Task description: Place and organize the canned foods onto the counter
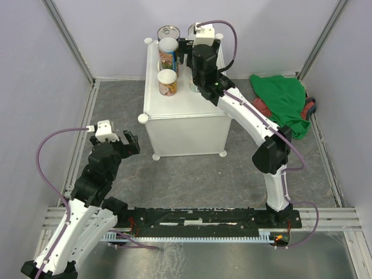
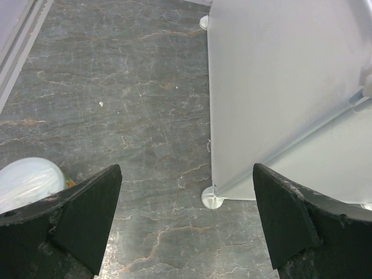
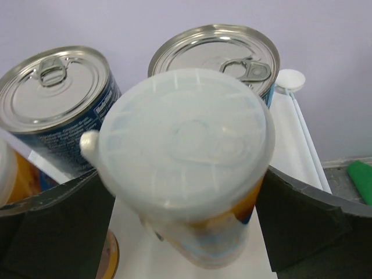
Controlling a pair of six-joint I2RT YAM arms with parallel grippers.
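Note:
The counter point(image 1: 183, 110) stands against the back wall. On its top are two silver-topped cans point(image 1: 168, 31) and two white-lidded cans point(image 1: 168, 49) point(image 1: 167, 81). My right gripper point(image 3: 183, 180) is over the counter's back right, open around a white-lidded can point(image 3: 186, 128) with an orange and blue label. Just behind it stand two blue-labelled cans with pull-tab tops point(image 3: 55, 87) point(image 3: 221, 52). My left gripper point(image 2: 186, 221) is open and empty, well above the grey floor beside the counter's near-left foot point(image 2: 212, 197). A white lid point(image 2: 26, 180), perhaps a can's, shows by its left finger.
A green cloth point(image 1: 282, 102) lies on the floor right of the counter, against the back wall. Lilac walls and metal rails close in the floor on all sides. A corner knob point(image 3: 289, 80) of the counter stands close behind the can between my right gripper's fingers.

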